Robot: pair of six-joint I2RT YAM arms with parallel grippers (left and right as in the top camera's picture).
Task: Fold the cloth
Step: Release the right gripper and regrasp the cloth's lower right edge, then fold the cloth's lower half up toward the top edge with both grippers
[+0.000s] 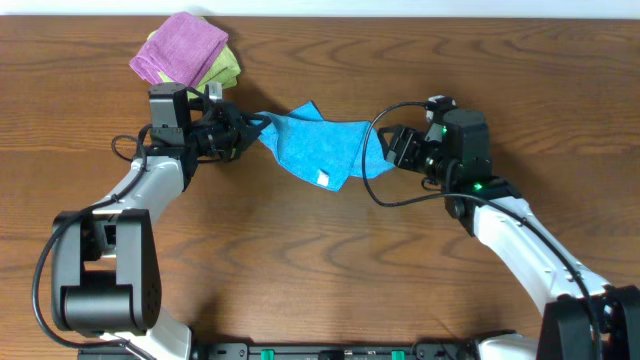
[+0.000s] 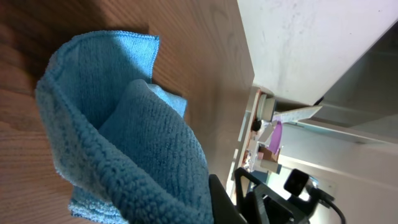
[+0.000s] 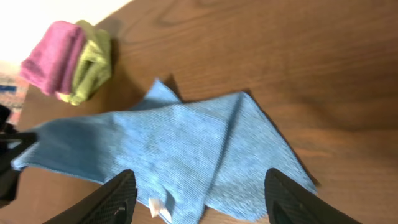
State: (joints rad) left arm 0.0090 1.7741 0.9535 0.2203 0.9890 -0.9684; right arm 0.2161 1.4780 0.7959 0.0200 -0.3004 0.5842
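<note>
Cloth (image 1: 315,145) clamped in left gripper (image 1: 248,127), right gripper (image 3: 199,180) fingers apart, white tag (image 3: 159,208) hidden from left wrist

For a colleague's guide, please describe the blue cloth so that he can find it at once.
On the wooden table, look between the left arm and the right arm. The cloth lies there spread out, one end pinched in the left arm's jaws. It alone is sky-blue, with a small white tag; the purple cloth and yellow-green cloth sit folded in a stack beyond the left arm.
</note>
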